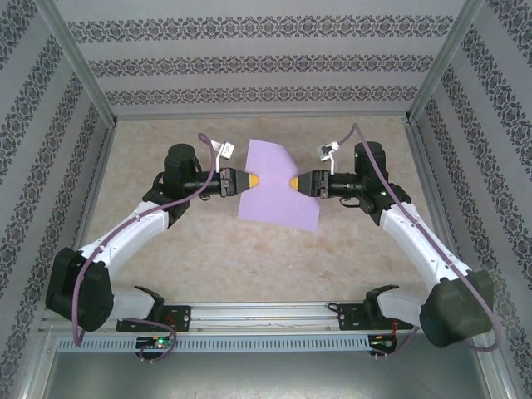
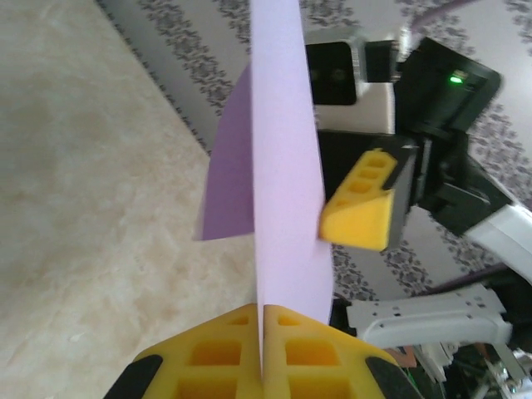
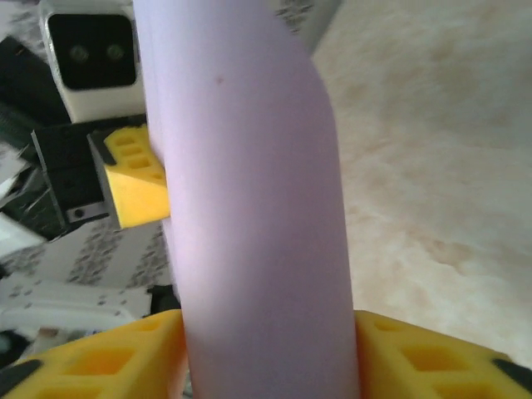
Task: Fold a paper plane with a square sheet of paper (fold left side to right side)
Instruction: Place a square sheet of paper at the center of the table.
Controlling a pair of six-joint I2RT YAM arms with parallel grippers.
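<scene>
1. The square sheet of paper (image 1: 276, 189) is up off the table (image 1: 166, 245), hanging between the two grippers roughly mid-table in the top view. It's lavender and held more or less level rather than standing on edge.
2. Left gripper (image 1: 252, 181) comes in from the left side of the sheet. In the left wrist view its yellow fingers (image 2: 216, 353) are clamped right together with the paper's edge pinched in the seam between them, so that one's definitely grasping the sheet (image 2: 283, 166).
3. From that same view the sheet runs straight out from the left gripper (image 2: 262, 316), with a darker flap curving off to the left behind it.
4. Right gripper (image 1: 293, 184) sits at the sheet's right side, facing the left one. Its fingers (image 3: 432, 362) are spread well apart, not clenched.
5. In the right wrist view the paper (image 3: 249, 208) bows into a fat curve that fills the gap between those fingers, touching or nearly touching both pads. Looks loose to me, not a pinch.
6. One of the left gripper's yellow fingertips (image 3: 137, 184) pokes out just left of the sheet there.
</scene>
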